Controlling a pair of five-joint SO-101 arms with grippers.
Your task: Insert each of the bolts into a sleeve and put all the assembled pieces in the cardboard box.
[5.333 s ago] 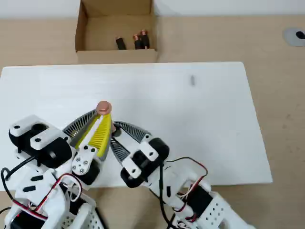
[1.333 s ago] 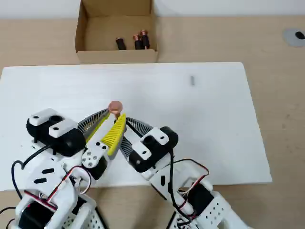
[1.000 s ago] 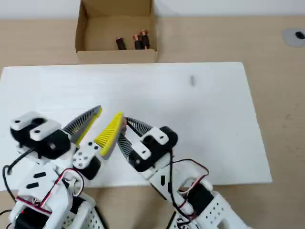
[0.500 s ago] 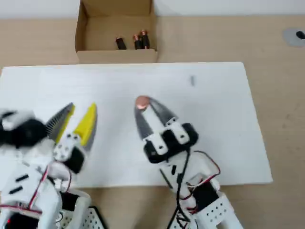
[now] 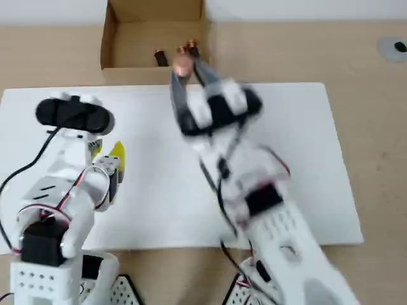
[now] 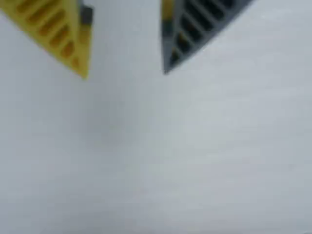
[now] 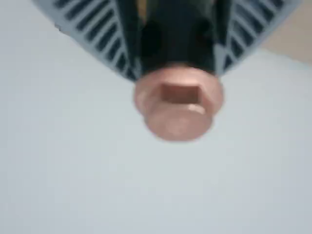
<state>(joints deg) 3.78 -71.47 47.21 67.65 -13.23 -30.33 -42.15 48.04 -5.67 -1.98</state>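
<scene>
High cam top-down over table (image 5: 372,133), wrist cams close above white sheet (image 6: 195,170)

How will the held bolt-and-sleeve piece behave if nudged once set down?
Likely rigid: the bolt-and-sleeve piece shows no bend clamped in the right tool. Its round copper head and cylindrical sleeve suggest it may roll inside the cardboard box.

A: Where did the right tool (image 5: 184,68) go?
B: From the middle of the white sheet up to the cardboard box's (image 5: 156,75) front wall, carrying the assembled piece (image 5: 182,62) along.
A: And the left tool (image 6: 126,72)?
B: Let go of it, opened, and drew back to the left.
</scene>
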